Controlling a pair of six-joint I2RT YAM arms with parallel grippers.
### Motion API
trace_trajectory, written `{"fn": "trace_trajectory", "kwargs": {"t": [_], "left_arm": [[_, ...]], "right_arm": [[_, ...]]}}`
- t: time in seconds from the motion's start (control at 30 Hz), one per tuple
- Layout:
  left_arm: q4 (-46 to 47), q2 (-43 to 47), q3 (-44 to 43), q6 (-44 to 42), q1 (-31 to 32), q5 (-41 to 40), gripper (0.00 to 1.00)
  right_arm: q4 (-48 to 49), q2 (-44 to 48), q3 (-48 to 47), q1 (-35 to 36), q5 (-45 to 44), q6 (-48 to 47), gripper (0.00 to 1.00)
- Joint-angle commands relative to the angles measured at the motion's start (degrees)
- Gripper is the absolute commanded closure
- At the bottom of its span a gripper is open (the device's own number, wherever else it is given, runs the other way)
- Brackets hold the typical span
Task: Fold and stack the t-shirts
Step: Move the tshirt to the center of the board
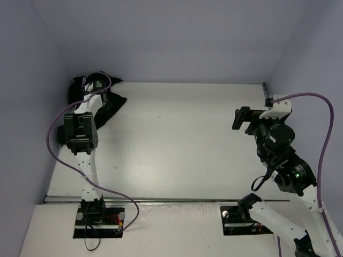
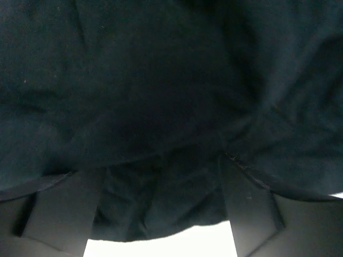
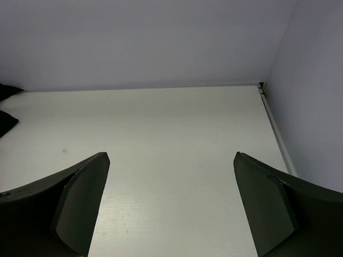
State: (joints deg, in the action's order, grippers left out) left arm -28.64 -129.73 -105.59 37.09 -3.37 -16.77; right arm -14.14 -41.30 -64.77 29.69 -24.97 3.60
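Left end effector is spread wide, nose-down in the black t-shirt, with cloth between the fingers but nothing pinched yet. The shirt's bunched in the far-left corner of the counter, right by the walls. That's tight quarters, so I reckon it needs dragging toward the middle before folding. Right end effector hangs spread and empty over the right side, well apart from the shirt, with room to meet it.

White surface, one black t-shirt
It lies bunched up in the far left corner — by the walls.
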Motion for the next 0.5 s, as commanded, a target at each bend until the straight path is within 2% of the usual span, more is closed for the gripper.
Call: {"fn": "trace_trajectory", "kwargs": {"t": [0.0, 0.07, 0.1, 0.13, 0.2, 0.27, 0.4, 0.47], "left_arm": [[-1.14, -0.89, -3.61, -0.06, -1.22, -2.22, 0.28], [-1.73, -1.96, -3.75, -0.68, -1.21, -2.06, 0.44], [-2.09, -2.18, -3.75, -0.79, -1.28, -1.41, 0.59], [-2.43, -2.19, -3.75, -0.79, -1.29, -1.34, 0.6], [-3.52, -2.44, -3.02, -0.53, -1.29, 0.27, 0.83], [-3.44, -1.64, -1.84, -0.59, -1.24, 2.63, 0.98], [-3.47, 2.83, 0.68, -2.01, 0.75, 9.55, 1.0], [-3.7, 7.64, 2.66, -2.64, 4.64, 13.68, 1.0]], "right_arm": [[3.22, -2.07, -0.24, 0.28, -0.12, 0.62, 0.0], [3.24, -2.28, -0.18, 0.28, 0.09, 0.61, 0.0], [3.25, -2.29, -0.18, 0.28, 0.18, 0.69, 0.0], [3.25, -2.29, -0.26, 0.28, 0.19, 0.7, 0.0], [3.25, -1.93, -0.26, 0.28, 0.27, 0.7, 0.0], [3.25, -1.47, 0.09, 0.28, -0.03, 0.52, 0.0], [3.25, -0.74, 0.69, 0.28, -0.3, -0.15, 0.0], [3.25, -0.71, 0.61, 0.28, -0.47, -0.22, 0.0]]}}
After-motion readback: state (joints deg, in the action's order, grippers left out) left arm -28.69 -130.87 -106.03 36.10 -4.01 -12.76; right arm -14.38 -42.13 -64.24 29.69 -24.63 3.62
